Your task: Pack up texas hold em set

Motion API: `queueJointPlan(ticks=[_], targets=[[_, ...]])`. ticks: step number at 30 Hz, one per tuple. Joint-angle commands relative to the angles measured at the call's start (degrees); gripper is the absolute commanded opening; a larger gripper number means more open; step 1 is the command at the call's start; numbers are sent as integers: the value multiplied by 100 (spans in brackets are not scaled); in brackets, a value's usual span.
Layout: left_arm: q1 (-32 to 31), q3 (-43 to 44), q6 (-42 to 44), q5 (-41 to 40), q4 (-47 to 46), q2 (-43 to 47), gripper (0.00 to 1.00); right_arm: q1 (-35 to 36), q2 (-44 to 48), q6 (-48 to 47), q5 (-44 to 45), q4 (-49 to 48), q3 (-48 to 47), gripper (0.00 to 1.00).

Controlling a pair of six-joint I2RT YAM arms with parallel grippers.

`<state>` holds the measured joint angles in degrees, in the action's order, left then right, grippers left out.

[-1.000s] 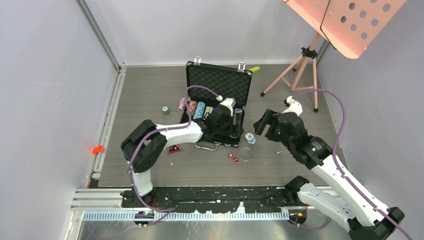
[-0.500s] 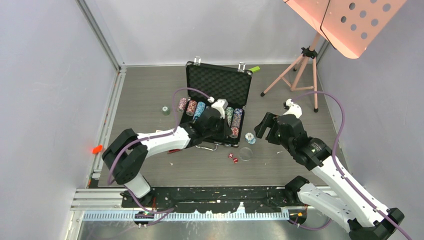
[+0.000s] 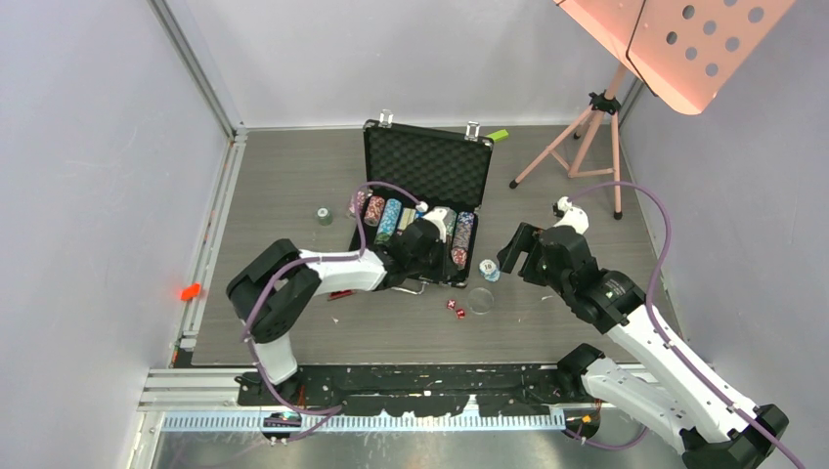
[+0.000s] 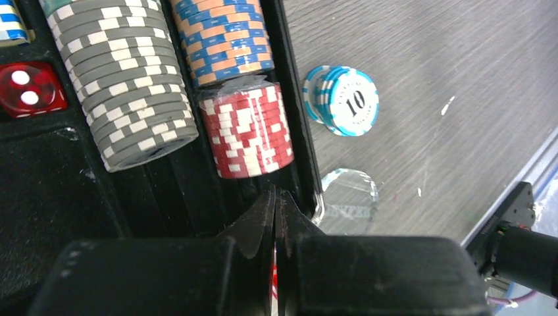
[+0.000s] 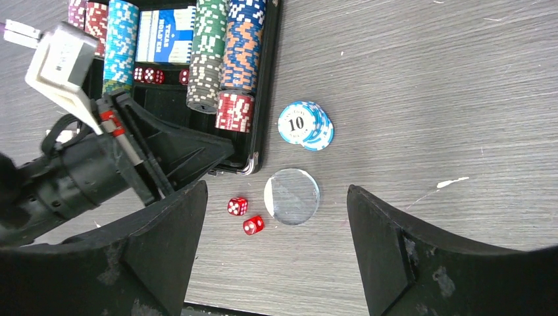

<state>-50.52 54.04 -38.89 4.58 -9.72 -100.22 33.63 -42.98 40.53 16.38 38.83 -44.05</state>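
Note:
The black briefcase (image 3: 426, 162) lies open with chip stacks (image 3: 390, 219) in rows; the wrist views show a red stack (image 4: 249, 129), a grey stack (image 4: 125, 92) and the card deck (image 5: 164, 36) inside it. My left gripper (image 4: 276, 195) is shut and empty, low over the case's near right corner (image 3: 427, 241). Outside the case lie a few blue chips (image 5: 304, 124), the clear disc (image 5: 291, 196) and two red dice (image 5: 237, 206). My right gripper (image 5: 276, 201) hangs open to the right of the blue chips. The red triangle (image 3: 340, 292) lies left of the case handle.
A pink tripod stand (image 3: 589, 131) stands at the back right with a pink perforated board (image 3: 675, 39) above it. A small green block (image 3: 499, 135) lies behind the case and a small grey cylinder (image 3: 323, 215) to its left. Walls close in on both sides.
The left gripper has shut and dropped toward the case's near right corner, its elbow swinging out and back. The right gripper has edged slightly nearer, still open.

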Motion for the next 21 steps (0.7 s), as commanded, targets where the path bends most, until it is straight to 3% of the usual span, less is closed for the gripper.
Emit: queueJointPlan(ticks=[1, 13, 18, 21], targets=[[-19, 347, 26, -62, -461, -311, 0, -14, 72, 76, 70, -252, -26, 84], [37, 738, 170, -574, -786, -842, 0, -5, 33, 47, 100, -340, -103, 84], [42, 591, 207, -518, -598, -540, 0, -10, -36, 72, 47, -391, -114, 84], [42, 415, 198, -485, -314, -159, 6, -6, -101, 86, 11, -414, -133, 84]])
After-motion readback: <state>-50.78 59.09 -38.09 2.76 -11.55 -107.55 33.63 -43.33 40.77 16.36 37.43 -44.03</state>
